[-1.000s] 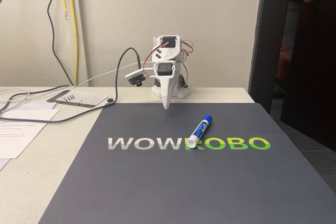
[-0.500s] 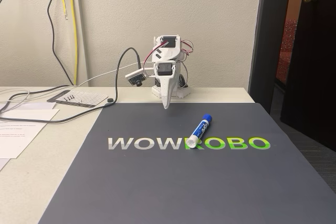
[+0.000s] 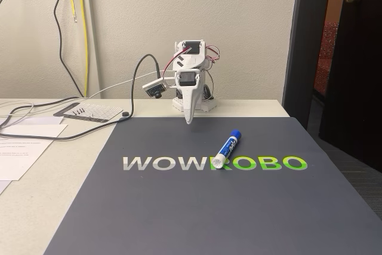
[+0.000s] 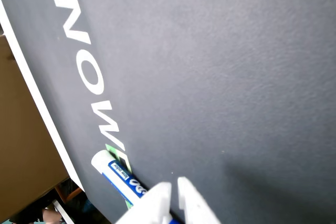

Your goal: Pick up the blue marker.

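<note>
The white arm (image 3: 190, 67) sits folded at the far edge of the dark mat (image 3: 179, 207), its wrist turned downward. Its gripper (image 3: 190, 121) hangs just above that edge, fingertips (image 4: 159, 196) nearly together and holding nothing.

Mat lettering: the dark grey mat (image 3: 209, 207) carries the word "WOWROBO" across its middle in the fixed view, "WOW" in white and "ROBO" in green.
Mat lettering, wrist view: the white letters "WOW" run down the left part of the mat (image 4: 220, 77), seen sideways.
Marker label: the blue marker (image 3: 226, 148) has white script on its blue barrel label, too small to read in the fixed view; in the wrist view the marker (image 4: 123, 178) shows small white print that looks like "low odor".
Papers: sheets (image 3: 18, 150) on the desk (image 3: 54, 195) at the left bear faint print, unreadable.
</note>
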Available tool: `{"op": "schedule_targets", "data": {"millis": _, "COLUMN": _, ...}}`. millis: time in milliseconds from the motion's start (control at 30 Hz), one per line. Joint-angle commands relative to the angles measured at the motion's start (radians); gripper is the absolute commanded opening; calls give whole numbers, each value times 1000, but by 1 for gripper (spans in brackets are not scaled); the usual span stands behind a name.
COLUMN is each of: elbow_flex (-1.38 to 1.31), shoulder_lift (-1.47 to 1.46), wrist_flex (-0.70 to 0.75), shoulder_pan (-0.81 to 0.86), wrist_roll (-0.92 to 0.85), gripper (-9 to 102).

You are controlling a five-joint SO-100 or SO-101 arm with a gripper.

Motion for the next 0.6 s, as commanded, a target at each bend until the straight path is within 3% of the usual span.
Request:
{"op": "schedule_targets", "data": {"millis": 0, "elbow_flex": 0, "shoulder_lift": 61, "wrist_flex": -6, "shoulder_pan": -11, "wrist_roll": -3, "gripper": 0}}
{"op": "schedule_targets", "data": {"millis": 233, "elbow_flex": -3, "shoulder_lift": 61, "wrist_flex": -14, "shoulder_pan": -38, "wrist_roll": -29, "gripper": 0}}
{"op": "schedule_targets", "data": {"millis": 567, "elbow_flex": -130, "shoulder_lift": 23, "wrist_flex": -17, "shoulder_pan": -72, "wrist_roll": -278, "gripper": 0}}
